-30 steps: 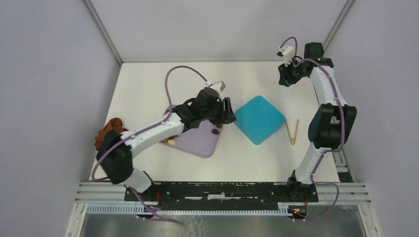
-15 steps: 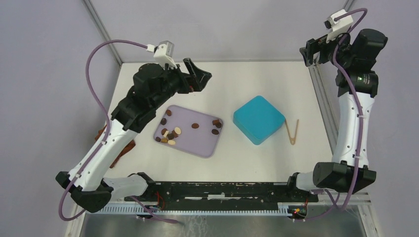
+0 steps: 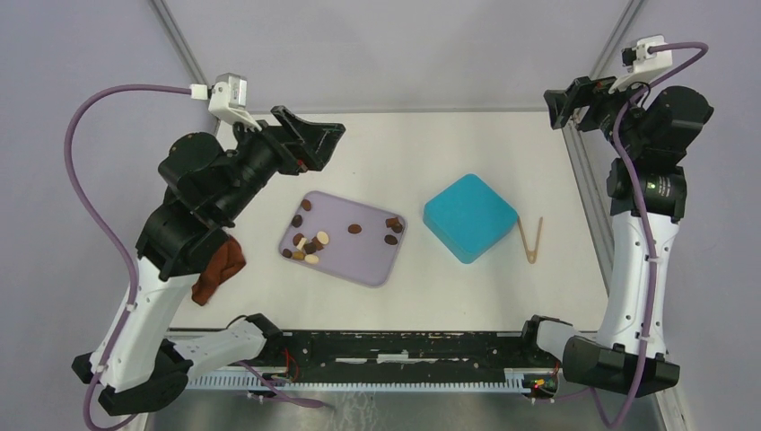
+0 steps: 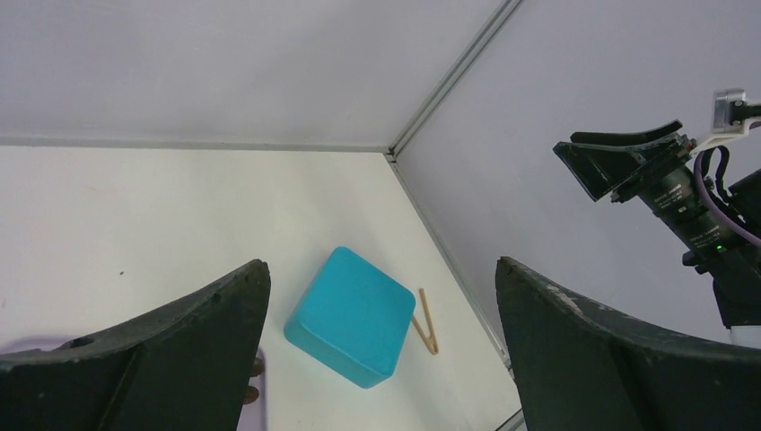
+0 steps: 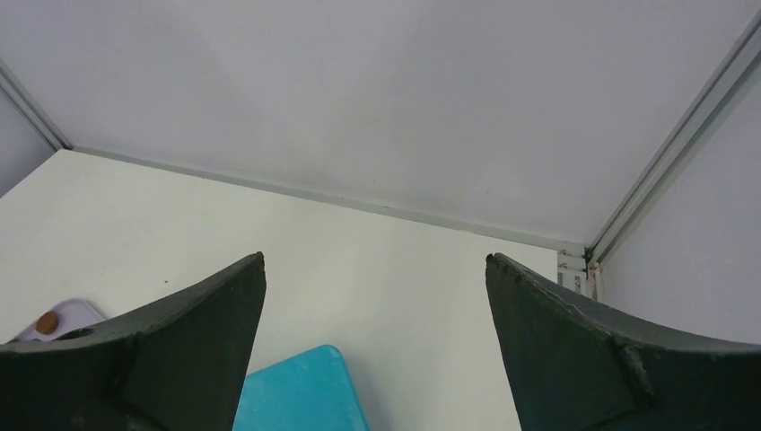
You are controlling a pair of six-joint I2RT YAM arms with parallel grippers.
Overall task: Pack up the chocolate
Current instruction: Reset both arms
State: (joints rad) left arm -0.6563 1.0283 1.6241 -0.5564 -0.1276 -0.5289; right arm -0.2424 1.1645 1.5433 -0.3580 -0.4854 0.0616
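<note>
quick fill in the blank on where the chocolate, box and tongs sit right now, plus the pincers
1. The chocolate pieces lie on the lavender ___.
2. The wooden ___ lie beside the teal box.
3. The left pincer and right pincer both stand ___, holding nothing.

Missing words: tray; tongs; open

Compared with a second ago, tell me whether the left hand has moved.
Yes. The left hand lifted off the purple tray, moving away from the blue box, toward the far left.
</note>
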